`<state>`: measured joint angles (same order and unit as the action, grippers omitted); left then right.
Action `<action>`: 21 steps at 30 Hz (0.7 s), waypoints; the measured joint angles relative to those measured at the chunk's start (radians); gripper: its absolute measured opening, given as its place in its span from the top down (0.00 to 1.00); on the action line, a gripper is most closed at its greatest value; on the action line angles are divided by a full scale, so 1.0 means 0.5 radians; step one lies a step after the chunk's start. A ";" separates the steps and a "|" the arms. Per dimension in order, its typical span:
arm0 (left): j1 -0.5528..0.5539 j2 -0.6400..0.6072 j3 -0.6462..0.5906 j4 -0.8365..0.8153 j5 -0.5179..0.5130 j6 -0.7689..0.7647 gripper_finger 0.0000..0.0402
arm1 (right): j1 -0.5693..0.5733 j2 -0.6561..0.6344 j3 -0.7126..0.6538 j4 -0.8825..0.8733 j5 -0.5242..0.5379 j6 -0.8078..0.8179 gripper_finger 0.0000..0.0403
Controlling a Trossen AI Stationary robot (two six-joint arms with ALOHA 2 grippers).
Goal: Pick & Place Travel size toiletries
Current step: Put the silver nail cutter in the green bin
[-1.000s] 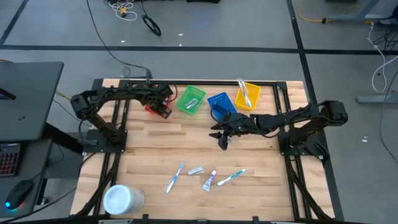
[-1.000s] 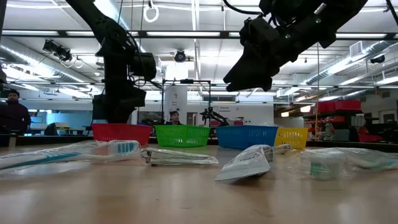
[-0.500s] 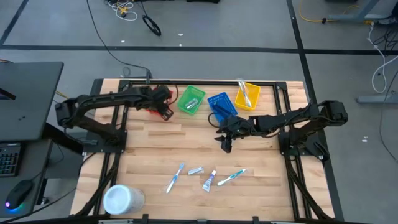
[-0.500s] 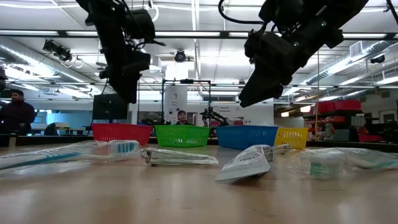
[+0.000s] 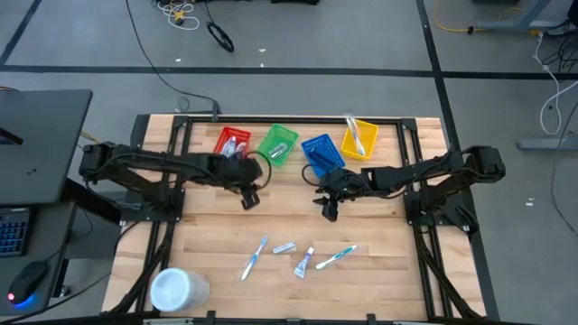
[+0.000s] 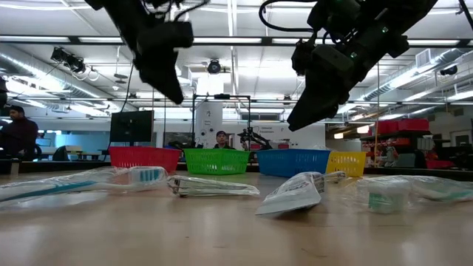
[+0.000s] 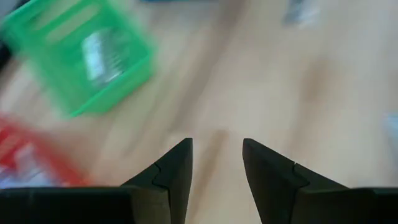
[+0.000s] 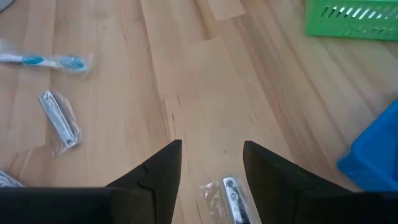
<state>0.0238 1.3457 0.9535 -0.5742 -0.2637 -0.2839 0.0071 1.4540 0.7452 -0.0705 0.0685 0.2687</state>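
Several wrapped toiletries lie flat on the near middle of the wooden table: a toothbrush, a small packet, a tube and a second toothbrush. My left gripper hangs open and empty above the table, just near of the red basket and the green basket. My right gripper hangs open above the table's middle, near of the blue basket. Its wrist view shows a toothbrush, a packet and another wrapped item on the wood below.
A yellow basket stands at the far right of the basket row; all but the blue one hold wrapped items. A big white round tub sits at the near left corner. Bare wood lies between the grippers and the loose items.
My left gripper has swung from over the red basket toward the table's middle and near side, rising clearly, and the red basket now shows uncovered. My right gripper has tipped its fingers slightly further down and otherwise stayed in place.
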 joint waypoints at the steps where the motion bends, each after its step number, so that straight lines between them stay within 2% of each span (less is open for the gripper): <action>1: -0.049 0.000 0.000 0.061 0.029 -0.018 0.63 | 0.000 0.000 0.000 0.002 0.000 0.000 0.55; 8: -0.405 0.110 0.001 0.549 0.168 -0.068 0.63 | 0.000 0.000 0.000 0.007 0.000 0.000 0.55; 15: -0.714 0.368 0.001 0.890 0.166 -0.156 0.63 | 0.000 0.000 0.000 0.001 0.000 -0.015 0.55; 21: -0.858 0.620 0.000 1.006 -0.015 -0.134 0.63 | 0.000 0.000 0.000 0.014 0.000 -0.015 0.55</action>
<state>-0.4053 1.6557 0.9535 -0.0714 -0.2710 -0.3508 0.0071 1.4540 0.7452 -0.0637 0.0683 0.2611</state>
